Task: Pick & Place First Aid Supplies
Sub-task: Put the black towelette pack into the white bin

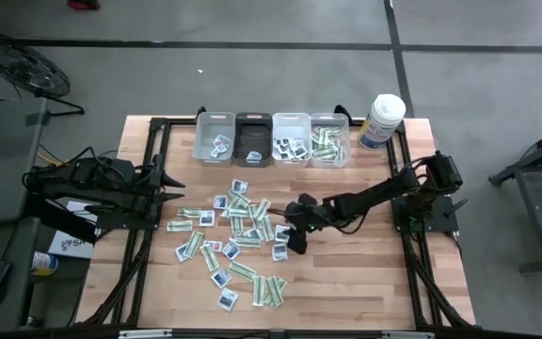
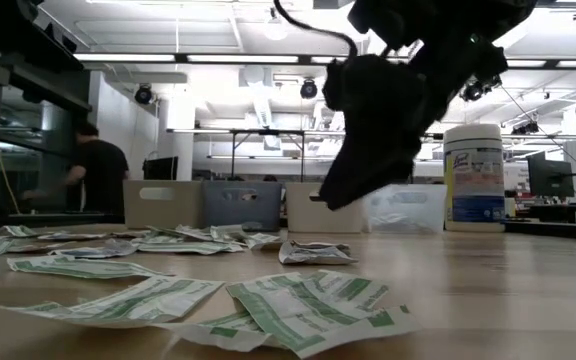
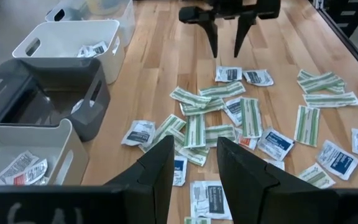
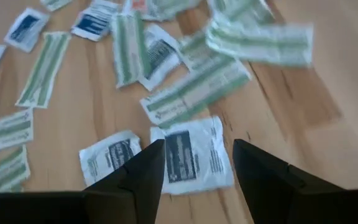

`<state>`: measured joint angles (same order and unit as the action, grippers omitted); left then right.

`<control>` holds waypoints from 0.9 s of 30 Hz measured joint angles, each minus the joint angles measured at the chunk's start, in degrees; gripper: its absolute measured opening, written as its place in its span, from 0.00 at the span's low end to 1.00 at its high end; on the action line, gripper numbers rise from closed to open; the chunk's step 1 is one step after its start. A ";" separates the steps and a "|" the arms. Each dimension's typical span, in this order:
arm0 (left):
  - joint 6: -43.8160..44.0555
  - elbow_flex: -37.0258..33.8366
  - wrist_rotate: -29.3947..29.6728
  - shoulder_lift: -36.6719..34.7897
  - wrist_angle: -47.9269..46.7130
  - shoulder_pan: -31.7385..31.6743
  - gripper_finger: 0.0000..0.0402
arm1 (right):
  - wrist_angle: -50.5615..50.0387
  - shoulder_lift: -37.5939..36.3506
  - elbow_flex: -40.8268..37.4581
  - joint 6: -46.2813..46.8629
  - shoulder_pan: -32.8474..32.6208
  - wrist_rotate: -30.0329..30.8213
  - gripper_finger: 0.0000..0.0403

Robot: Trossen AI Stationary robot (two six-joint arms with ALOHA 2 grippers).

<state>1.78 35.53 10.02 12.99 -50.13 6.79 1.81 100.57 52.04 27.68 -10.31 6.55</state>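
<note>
Right hand (image 1: 295,241) low over right edge of packet scatter (image 1: 229,247) mid-tabletop (image 1: 365,282), fingers apart, straddling blue-marked white packet (image 4: 190,154); likely lined up for pick. Left hand (image 1: 172,187) parked left, fingers apart, empty.

A grey concrete floor (image 1: 252,24) surrounds the wooden table (image 1: 365,282), crossed by dark seam lines. In the low view, long ceiling lights (image 2: 138,58) glow under a white ceiling. At left, a person (image 2: 96,165) in dark clothing stands beside a workbench (image 2: 38,215).
</note>
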 joint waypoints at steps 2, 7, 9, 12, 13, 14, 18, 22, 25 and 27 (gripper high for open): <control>0.01 0.00 0.00 0.00 0.00 -0.01 0.30 | -1.46 0.00 1.00 -4.16 0.00 1.17 0.45; 0.00 0.00 0.02 0.00 0.02 0.00 0.30 | -4.95 -0.01 2.09 -9.73 0.30 1.86 0.45; 0.00 0.00 0.02 0.00 0.01 -0.01 0.30 | -7.00 0.00 2.09 -9.79 0.51 1.57 0.45; 0.00 0.00 0.04 0.00 0.02 0.00 0.30 | -6.99 0.80 2.07 -10.46 0.58 0.24 0.45; 0.00 0.00 0.04 0.00 0.00 0.00 0.30 | -7.08 1.32 2.08 -10.74 0.58 -0.40 0.45; 0.00 0.00 0.04 0.00 0.00 0.00 0.30 | -7.11 2.05 2.21 -10.84 0.57 -1.05 0.45; 0.02 0.00 0.24 0.00 -0.44 -0.02 0.30 | -8.35 5.68 4.99 -11.45 0.53 -2.22 0.45; 0.19 0.00 0.23 0.00 -1.17 -0.01 0.30 | -11.53 8.87 8.55 -11.47 0.55 -0.68 0.45; 0.22 0.00 0.22 0.00 -1.09 -0.01 0.30 | -15.35 10.46 10.56 -11.23 0.66 -0.50 0.45; 0.22 0.00 0.21 0.00 -1.11 0.00 0.30 | -17.94 11.40 10.92 -11.20 0.69 -0.43 0.45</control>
<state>2.00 35.53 10.23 12.99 -51.24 6.79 -16.13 111.97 62.96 16.48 -9.61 6.11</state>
